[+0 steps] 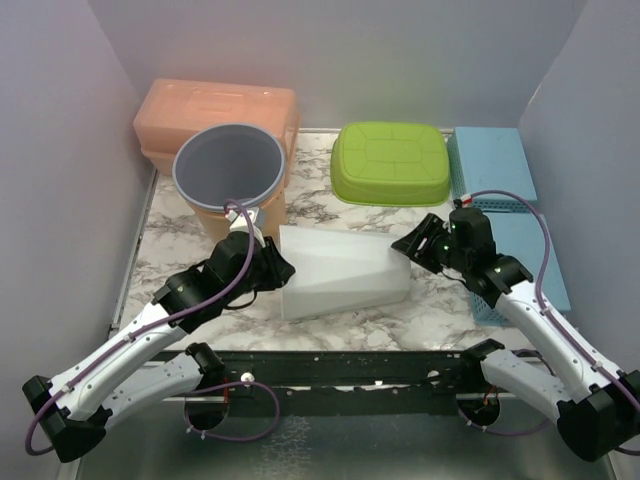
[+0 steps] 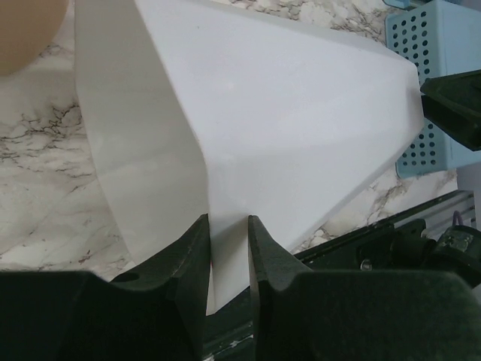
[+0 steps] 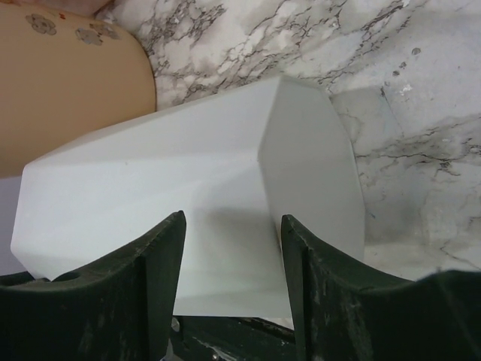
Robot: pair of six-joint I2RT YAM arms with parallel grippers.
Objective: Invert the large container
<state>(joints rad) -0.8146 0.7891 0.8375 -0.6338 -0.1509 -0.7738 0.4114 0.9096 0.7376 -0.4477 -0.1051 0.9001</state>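
Marble-look tabletop point(image 1: 330, 212) between pale walls. Lying mid-table on its side: the large white container point(image 1: 340, 272), wide mouth leftward, narrow base rightward, so seemingly partway through the flip. Pinched at the thin rim wall by the left gripper point(image 2: 228, 226), clenched there, probably as the hold to pivot from. Flanked at the base end by the right gripper point(image 3: 233, 226), jaws apart, nothing grasped, likely placed to steady or push. Behind, well apart: grey bucket point(image 1: 228, 165) and green tub point(image 1: 390, 162).

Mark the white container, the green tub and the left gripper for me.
white container point(image 1: 340, 272), top view, upper side wall.
green tub point(image 1: 390, 162), top view, middle of its top.
left gripper point(image 2: 228, 222), left wrist view, between its fingertips.
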